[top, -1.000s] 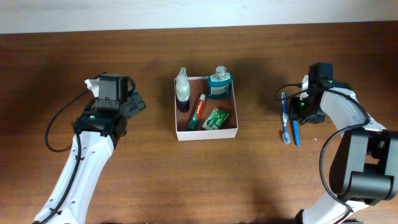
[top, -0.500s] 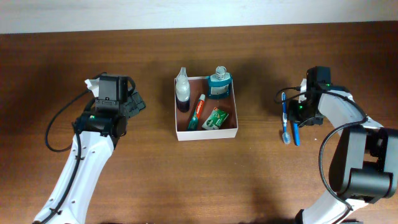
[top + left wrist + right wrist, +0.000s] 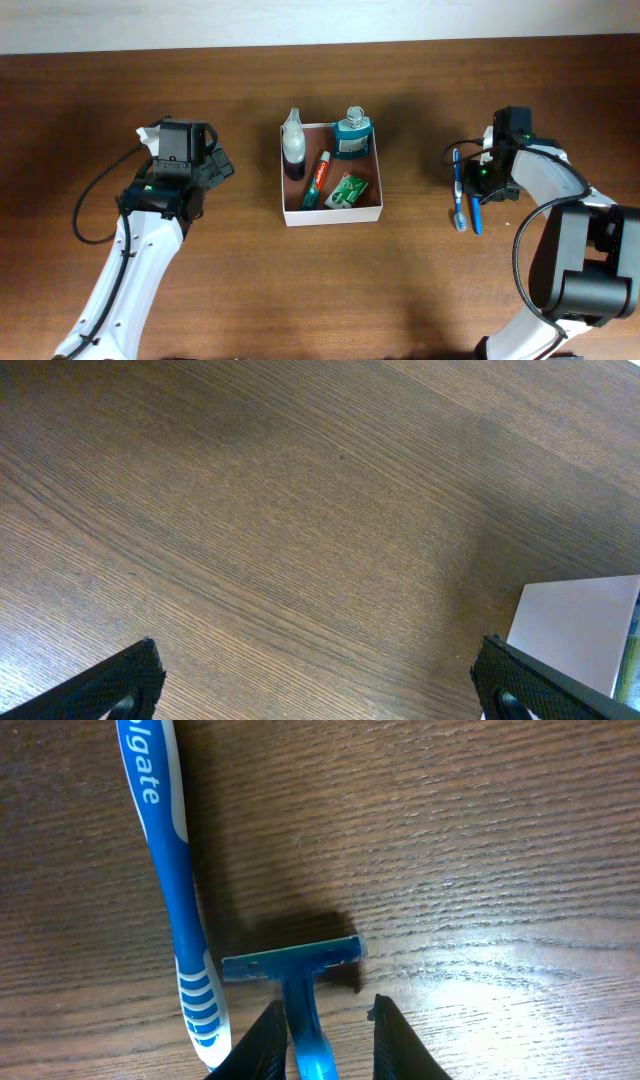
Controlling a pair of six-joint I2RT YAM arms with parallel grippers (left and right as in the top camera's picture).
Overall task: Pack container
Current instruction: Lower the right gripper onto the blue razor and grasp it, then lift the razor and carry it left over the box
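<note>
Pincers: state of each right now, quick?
Left pincer: open wide, empty, above the brown wooden table.
Right pincer: narrowed around the handle of the blue plastic disposable razor lying on the table; actual grip cannot be told.

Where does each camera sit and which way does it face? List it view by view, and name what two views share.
Overhead: fixed above the table, looking straight down on the container; left arm and right arm show.
Left wrist: on the left arm, facing down at wood and a container corner; open left pincer shows.
Right wrist: on the right arm, close over toothbrush and razor; right pincer flanks the razor handle.
Shared: overhead and right wrist both show toothbrush and razor.
</note>
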